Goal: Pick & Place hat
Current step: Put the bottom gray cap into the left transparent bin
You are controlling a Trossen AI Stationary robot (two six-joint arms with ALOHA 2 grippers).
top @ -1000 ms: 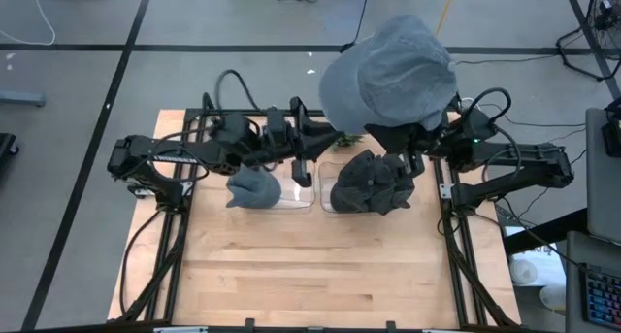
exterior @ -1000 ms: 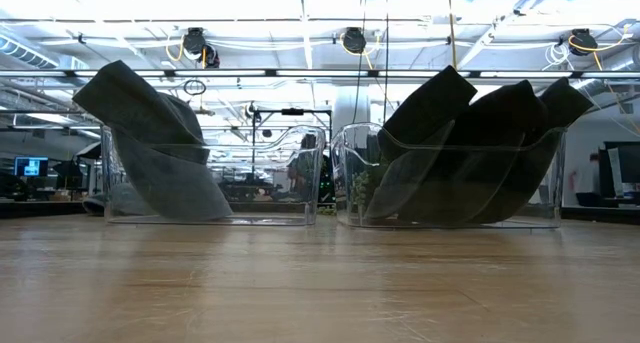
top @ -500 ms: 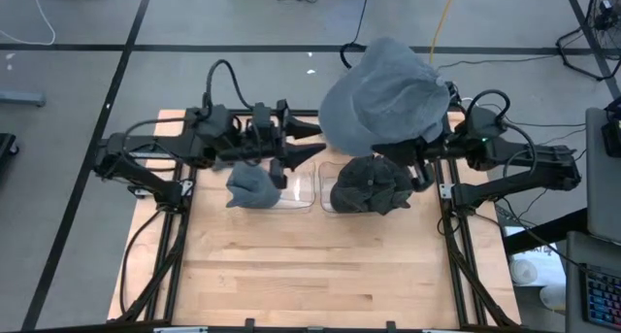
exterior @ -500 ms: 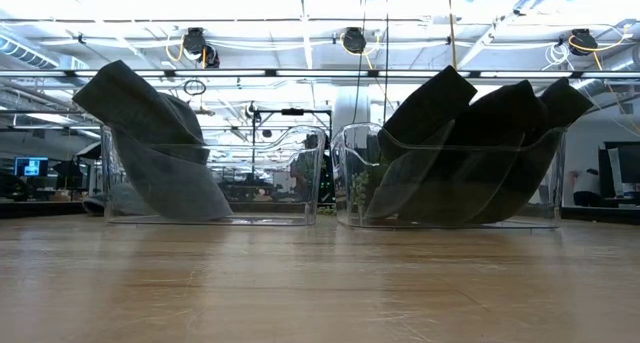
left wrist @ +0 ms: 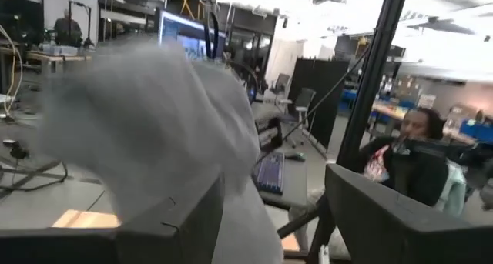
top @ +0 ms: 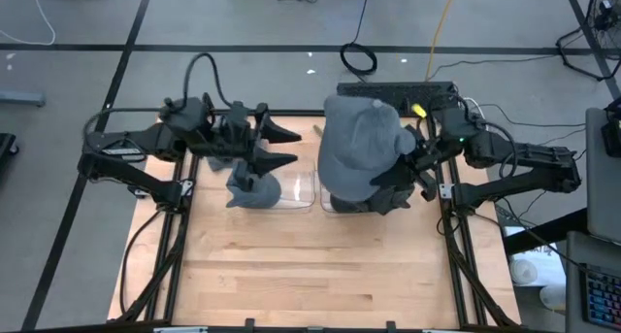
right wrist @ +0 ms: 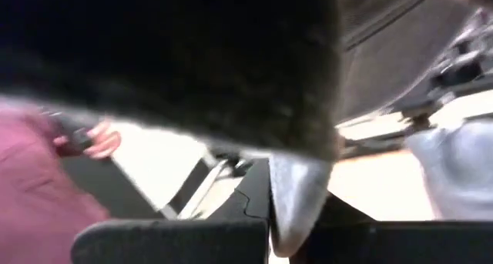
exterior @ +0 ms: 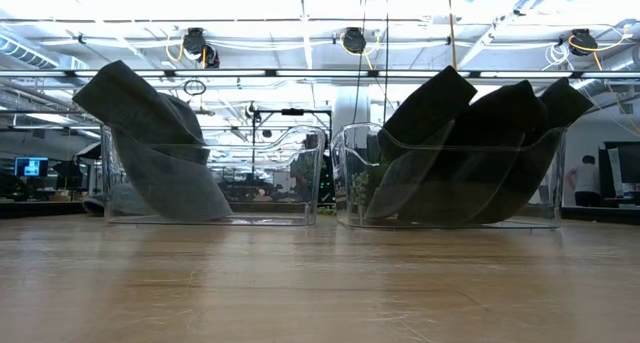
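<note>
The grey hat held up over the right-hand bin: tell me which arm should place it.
Right. The right hand already grips the grey hat, held above the right bin. The left hand, open and empty, hovers by the left bin.

A floppy grey hat [top: 361, 144] hangs over the right clear bin [exterior: 450, 178].

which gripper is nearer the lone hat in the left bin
Left. The left gripper hangs open high above the lone hat; the right gripper is over the other bin, shut on the lifted hat.
</note>
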